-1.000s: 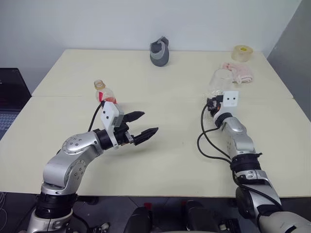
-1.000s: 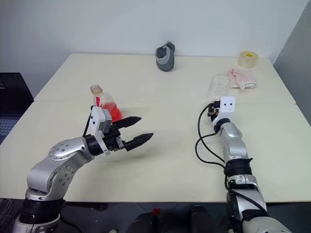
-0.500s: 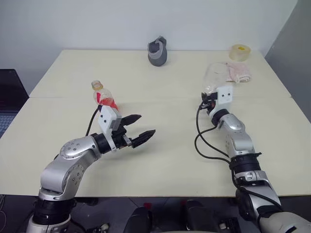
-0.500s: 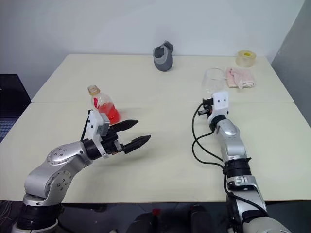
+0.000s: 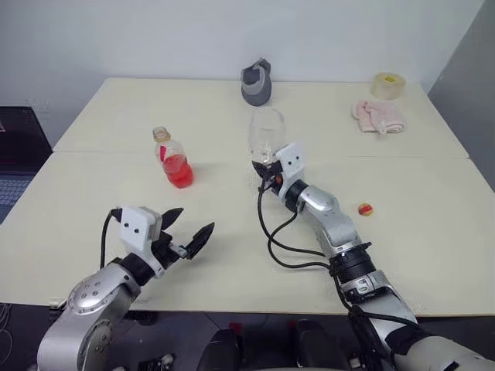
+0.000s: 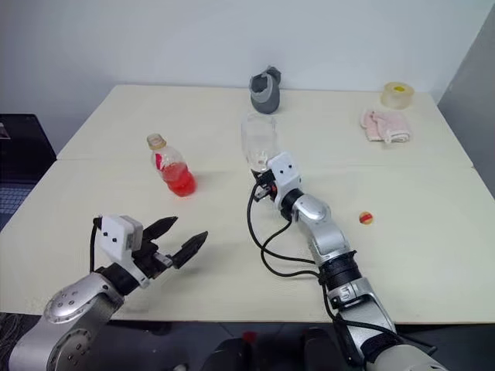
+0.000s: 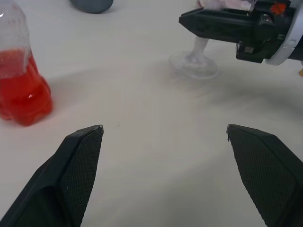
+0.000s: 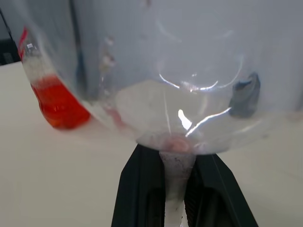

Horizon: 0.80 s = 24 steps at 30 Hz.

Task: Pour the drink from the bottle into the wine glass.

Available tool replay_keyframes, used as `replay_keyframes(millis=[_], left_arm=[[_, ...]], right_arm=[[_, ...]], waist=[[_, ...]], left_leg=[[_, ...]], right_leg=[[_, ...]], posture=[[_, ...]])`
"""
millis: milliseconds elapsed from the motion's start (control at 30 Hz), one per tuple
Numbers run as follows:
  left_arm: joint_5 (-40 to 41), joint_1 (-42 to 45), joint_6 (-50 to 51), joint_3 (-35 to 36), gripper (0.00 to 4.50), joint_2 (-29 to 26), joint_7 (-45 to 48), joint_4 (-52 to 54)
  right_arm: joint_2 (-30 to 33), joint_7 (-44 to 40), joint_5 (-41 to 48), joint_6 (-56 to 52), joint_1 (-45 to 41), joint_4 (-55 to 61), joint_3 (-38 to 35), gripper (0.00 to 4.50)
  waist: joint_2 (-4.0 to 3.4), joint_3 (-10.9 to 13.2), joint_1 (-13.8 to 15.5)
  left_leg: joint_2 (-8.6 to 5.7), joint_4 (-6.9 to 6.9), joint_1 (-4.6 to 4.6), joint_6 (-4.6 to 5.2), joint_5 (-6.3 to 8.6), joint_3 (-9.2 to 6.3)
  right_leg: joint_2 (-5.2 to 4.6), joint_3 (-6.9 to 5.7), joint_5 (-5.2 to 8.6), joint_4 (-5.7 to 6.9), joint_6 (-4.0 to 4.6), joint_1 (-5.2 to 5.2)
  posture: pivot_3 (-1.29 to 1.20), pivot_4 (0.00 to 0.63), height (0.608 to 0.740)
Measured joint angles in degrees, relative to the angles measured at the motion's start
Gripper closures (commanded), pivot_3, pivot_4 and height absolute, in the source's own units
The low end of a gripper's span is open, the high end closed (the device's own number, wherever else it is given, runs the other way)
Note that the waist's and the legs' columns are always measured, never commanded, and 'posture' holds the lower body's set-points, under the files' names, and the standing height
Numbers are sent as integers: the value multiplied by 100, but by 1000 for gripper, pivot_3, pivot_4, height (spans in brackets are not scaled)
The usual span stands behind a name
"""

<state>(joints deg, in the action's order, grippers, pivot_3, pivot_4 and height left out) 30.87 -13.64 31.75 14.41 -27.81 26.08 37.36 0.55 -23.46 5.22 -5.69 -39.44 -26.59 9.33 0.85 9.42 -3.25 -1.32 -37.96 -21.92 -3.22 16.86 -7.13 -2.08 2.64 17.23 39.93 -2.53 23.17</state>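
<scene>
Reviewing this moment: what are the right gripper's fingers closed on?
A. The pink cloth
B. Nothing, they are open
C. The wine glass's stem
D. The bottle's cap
C: in the right wrist view the black fingers pinch the thin stem just below the bowl of the wine glass, while the bottle stands apart, untouched.

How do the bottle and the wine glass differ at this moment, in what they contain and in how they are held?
The bottle holds red drink in its lower part; the wine glass is empty. The bottle stands free on the table, with no gripper on it; the wine glass has its stem clamped in the right gripper. The bottle carries a tan cap; the glass is open on top. Both are clear and upright.
</scene>
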Motion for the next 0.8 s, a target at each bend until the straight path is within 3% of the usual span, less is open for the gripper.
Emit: replay_keyframes(millis=[167,433,467,567,800], left_arm=[[-65,-345,-101,1,0,5,-57,277],[-104,-75,-125,-38,0,-14,-115,254],[-124,-7,-130,-50,0,-16,-94,242],[-144,125,-133,-50,0,-20,-46,183],[-164,348,-133,-67,0,-22,29,-4]], right_arm=[[-6,-25,-68,289,-68,-508,-39,4312],[-45,-14,-168,637,-78,-729,-50,4312],[-63,-10,-170,641,-77,-729,-51,3752],[-83,-9,-167,644,-72,-718,-82,3055],[-89,-22,-134,643,41,-487,-144,617]], waist=[[0,0,-2],[0,0,-2],[0,0,-3],[0,0,-3],[0,0,-2]], left_leg=[[4,2,2,3,1,1],[4,2,2,3,2,2],[4,2,2,3,2,2],[4,2,2,2,1,2],[4,1,2,2,1,1]], right_leg=[[3,1,0,1,0,0],[6,-1,0,2,0,0],[7,0,0,2,0,0],[7,0,0,2,0,0],[6,-1,0,2,0,0]], posture=[[0,150,740],[0,150,740],[0,150,740],[0,150,740],[0,150,740]])
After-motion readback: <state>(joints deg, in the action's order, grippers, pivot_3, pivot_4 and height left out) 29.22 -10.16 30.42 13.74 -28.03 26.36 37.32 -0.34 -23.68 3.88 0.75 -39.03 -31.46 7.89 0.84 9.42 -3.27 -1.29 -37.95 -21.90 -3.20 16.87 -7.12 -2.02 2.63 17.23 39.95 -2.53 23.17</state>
